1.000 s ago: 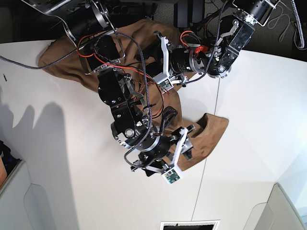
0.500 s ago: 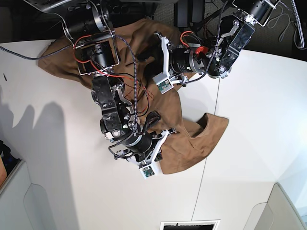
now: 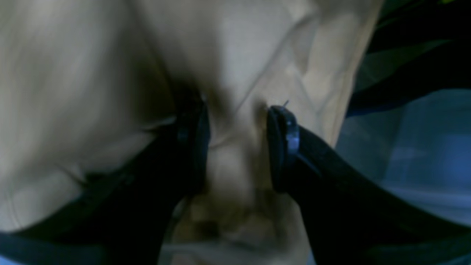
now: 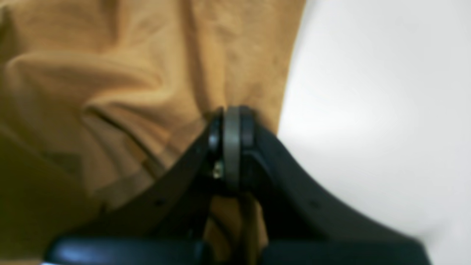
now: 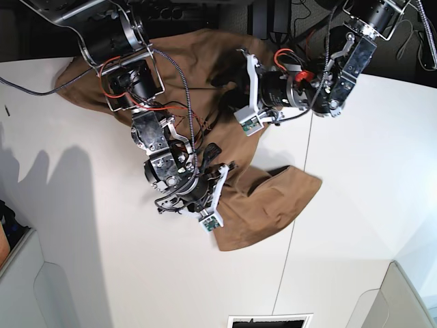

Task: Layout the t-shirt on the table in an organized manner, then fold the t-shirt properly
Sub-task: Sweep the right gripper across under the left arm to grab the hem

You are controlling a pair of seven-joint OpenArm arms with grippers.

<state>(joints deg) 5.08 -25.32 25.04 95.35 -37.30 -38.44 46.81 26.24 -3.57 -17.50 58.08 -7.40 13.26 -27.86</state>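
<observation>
White, matte and wide, the desk was half-covered by the crumpled tan-brown soft cloth t-shirt. Its edge was pinched by the right gripper, jaws shut; the left gripper was over the cloth, jaws part open. Light, limp cloth was judged best held at hems.

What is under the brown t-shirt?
The white table lies under the t-shirt, showing bare to its left, right and front. The part beneath the cloth is covered, so anything hidden there cannot be seen. The two arms also hide much of the shirt.
</observation>
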